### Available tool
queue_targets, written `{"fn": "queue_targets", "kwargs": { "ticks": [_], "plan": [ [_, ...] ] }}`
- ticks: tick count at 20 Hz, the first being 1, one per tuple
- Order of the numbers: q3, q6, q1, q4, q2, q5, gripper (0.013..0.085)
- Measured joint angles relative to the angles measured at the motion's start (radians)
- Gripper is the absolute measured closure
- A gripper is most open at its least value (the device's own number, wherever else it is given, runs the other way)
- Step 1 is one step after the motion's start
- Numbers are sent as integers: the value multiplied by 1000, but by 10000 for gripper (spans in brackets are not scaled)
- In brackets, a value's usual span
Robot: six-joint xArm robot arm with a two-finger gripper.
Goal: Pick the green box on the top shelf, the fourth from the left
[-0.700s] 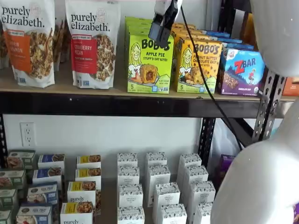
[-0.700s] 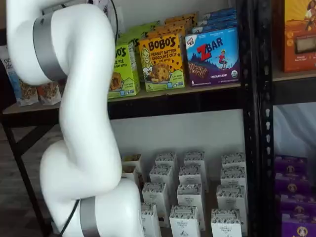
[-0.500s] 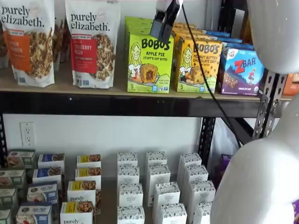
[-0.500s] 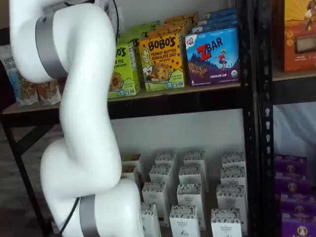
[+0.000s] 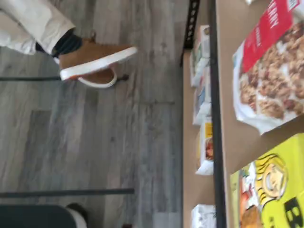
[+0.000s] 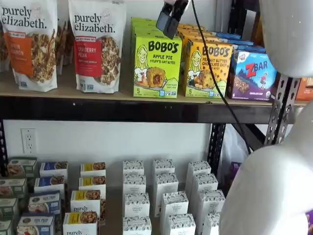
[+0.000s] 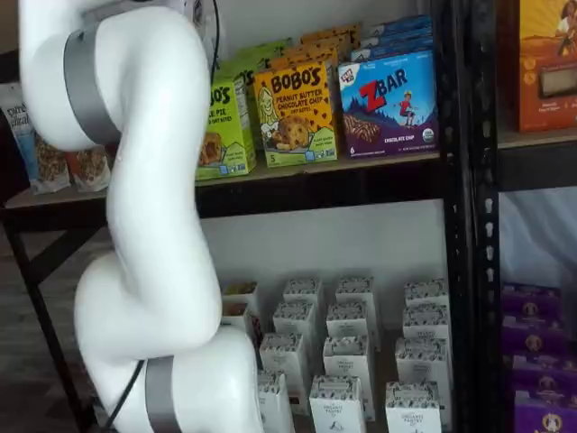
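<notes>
Lime-green box (image 6: 157, 65) stands upright at the front edge of the top shelf (image 6: 122, 110), between a cranberry granola bag (image 6: 96, 45) and a yellow Bobo's box (image 6: 207, 69); a blue ZBar box (image 6: 253, 74) sits further along. Gripper (image 6: 169, 18) hangs from above, just over the green box's top edge, not touching it. Fingers appear side-on as one dark mass; whether they are parted cannot be told. Wrist view shows the green box (image 5: 268, 189) and wood floor (image 5: 95, 142).

Green box (image 6: 157, 65): glossy printed cardboard. Top shelf (image 6: 68, 87): matt tan wood board, black metal front beam. Granola bags (image 6: 97, 44) beside the jaws: shiny plastic. Arm (image 7: 149, 225): smooth white plastic.
</notes>
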Motion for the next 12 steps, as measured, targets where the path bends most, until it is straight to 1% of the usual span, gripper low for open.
{"fn": "queue_targets", "kwargs": {
  "ticks": [5, 12],
  "plan": [
    [30, -10, -9, 22, -16, -69, 130],
    [56, -26, -14, 18, -17, -144, 130]
  ]
}}
